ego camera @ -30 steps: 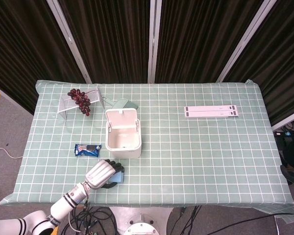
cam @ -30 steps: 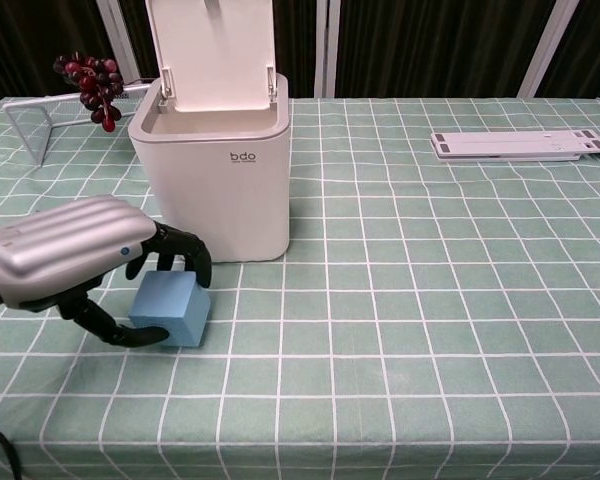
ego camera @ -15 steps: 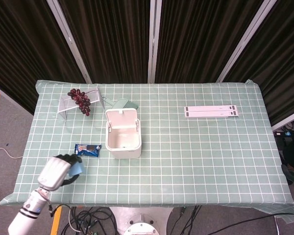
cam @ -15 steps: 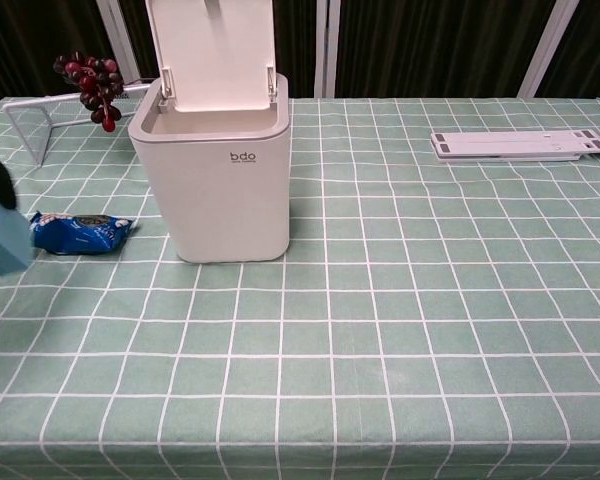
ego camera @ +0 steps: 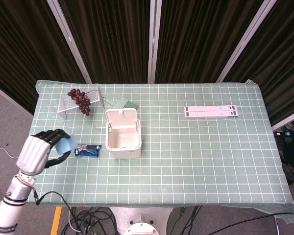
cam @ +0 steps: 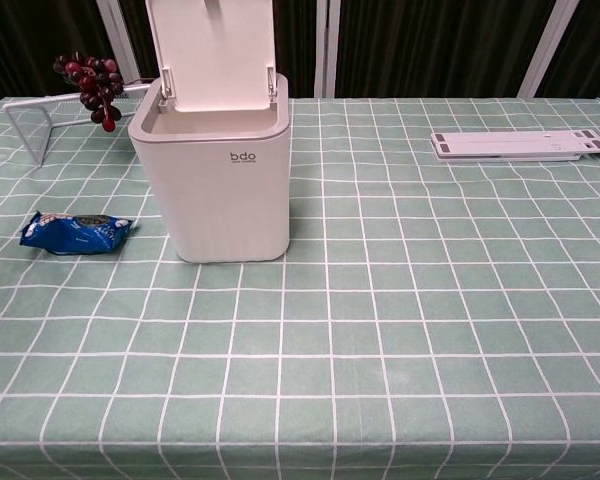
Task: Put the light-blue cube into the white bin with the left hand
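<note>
Dark curtains with pale metal posts close off the back of the room, and in front of them the desk (ego camera: 196, 147) carries a green checked cloth. On it, from largest down, you have the white bin (ego camera: 123, 133) with its lid tipped up and open, the flat white stand (ego camera: 211, 111) well off to the right, the wire rack (ego camera: 66, 104) with grapes (ego camera: 80, 100) at the back left, and a blue snack packet (ego camera: 87, 150) just left of the bin.

Your left robot hand (ego camera: 40, 150) hangs over the desk's left edge in the head view, out of the chest camera's field. Its fingers are clamped on the light-blue cube (ego camera: 64, 144), which pokes out on the side facing the bin, lifted clear of the cloth. The right robot hand's dark fingers just show at the head view's right edge.

You look to be in the carry stage. Bring the cube rightward over the snack packet while keeping it high enough to clear the bin's rim, and steer for the front of the opening so the raised lid at the back is not struck. Centre the cube over the opening before you loosen the fingers; letting go early risks it bouncing off the rim.
</note>
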